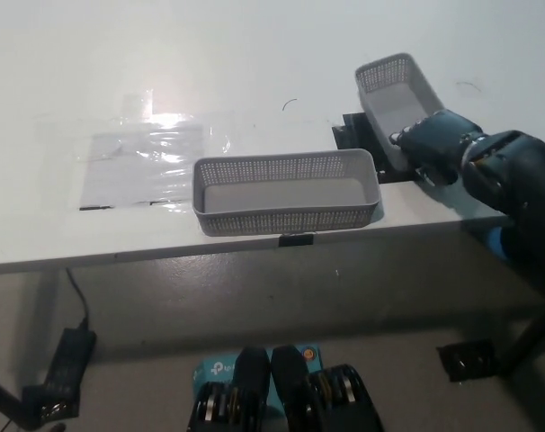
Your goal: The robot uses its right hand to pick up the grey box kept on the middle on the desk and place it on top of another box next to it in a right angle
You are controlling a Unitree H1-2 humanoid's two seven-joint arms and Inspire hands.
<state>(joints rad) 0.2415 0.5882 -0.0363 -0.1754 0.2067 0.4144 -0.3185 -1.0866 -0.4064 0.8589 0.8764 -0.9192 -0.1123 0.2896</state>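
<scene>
I see the right hand (434, 144) clamped on the near end of a grey box (394, 103), holding it tilted just right of the second grey box (286, 192), which sits on the desk (254, 63).

Your robot's black right hand (433, 142) reaches in from the right edge, forearm angled up and leftward, fingers closed around the near end of the grey perforated plastic box (396, 101), apparently lifting it, though the grip is partly hidden.
</scene>
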